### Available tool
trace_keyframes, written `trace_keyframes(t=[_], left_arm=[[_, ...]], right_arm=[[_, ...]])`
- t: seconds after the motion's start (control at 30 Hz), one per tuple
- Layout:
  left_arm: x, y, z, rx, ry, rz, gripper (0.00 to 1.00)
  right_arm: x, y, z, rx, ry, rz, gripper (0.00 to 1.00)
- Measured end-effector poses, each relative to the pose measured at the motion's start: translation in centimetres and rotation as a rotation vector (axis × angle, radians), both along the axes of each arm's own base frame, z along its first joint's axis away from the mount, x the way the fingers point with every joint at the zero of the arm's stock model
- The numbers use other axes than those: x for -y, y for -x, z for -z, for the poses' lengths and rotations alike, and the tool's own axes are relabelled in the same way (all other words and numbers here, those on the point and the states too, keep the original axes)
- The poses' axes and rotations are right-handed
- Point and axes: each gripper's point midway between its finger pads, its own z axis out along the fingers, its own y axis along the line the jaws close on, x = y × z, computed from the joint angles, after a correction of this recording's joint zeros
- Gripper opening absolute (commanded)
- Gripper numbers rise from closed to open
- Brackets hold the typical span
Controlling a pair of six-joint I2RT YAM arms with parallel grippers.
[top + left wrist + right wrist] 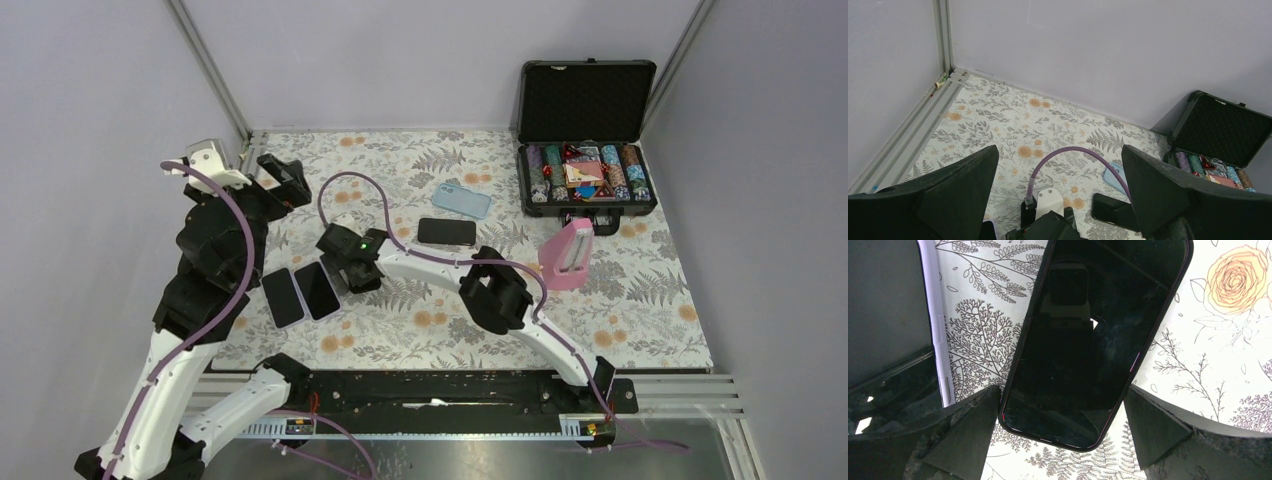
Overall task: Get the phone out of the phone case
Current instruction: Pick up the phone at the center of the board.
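Floral tablecloth point(640, 330) between lilac walls point(400, 60) carries phones point(318, 290), open chip case point(585, 140).

Floral bench point(640, 320): dark phone point(282, 297) beside second phone point(317, 289); third phone point(446, 231); blue phone case point(462, 200); pink object point(567, 257); open chip case point(586, 100).

outer phone point(283, 297), inner phone point(317, 289) side by side on table point(640, 320), near left. right gripper point(338, 277) over third one just right of them. fourth phone point(446, 231) mid-table, phone case point(462, 200) just behind. chip case point(585, 180) far right.
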Motion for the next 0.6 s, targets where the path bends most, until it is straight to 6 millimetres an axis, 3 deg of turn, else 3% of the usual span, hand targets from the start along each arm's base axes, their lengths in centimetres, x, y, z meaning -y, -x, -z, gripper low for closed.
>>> trace_keyframes(t=[0.13,0.2,0.33,0.47,0.6], left_arm=[[0.1,-0.3,0.3,-0.012,-0.006,-0.001,0.99],[0.2,-0.5,0.4,-0.017,-0.009,0.0,0.99],[0.4,-0.8,0.7,-0.026,-0.011,0.001,0.99],[0.6,-1.1,1.3,-0.05,-0.014,0.001,0.99],[0.5,-2.1,3.0,-0.109,-0.009,-0.023,0.99]], right_arm=[[0.1,0.1,0.1,-0.019,-0.002,0.038,0.95],[0.3,0.1,0.2,-0.021,0.001,0.054,0.75],[0.8,-0.1,0.3,-0.028,-0.005,0.094,0.56],[1.4,-0.3,0.1,-0.017,-0.053,0.119,0.51],[4.5,0.3,-0.1,-0.015,-0.078,0.132,0.51]])
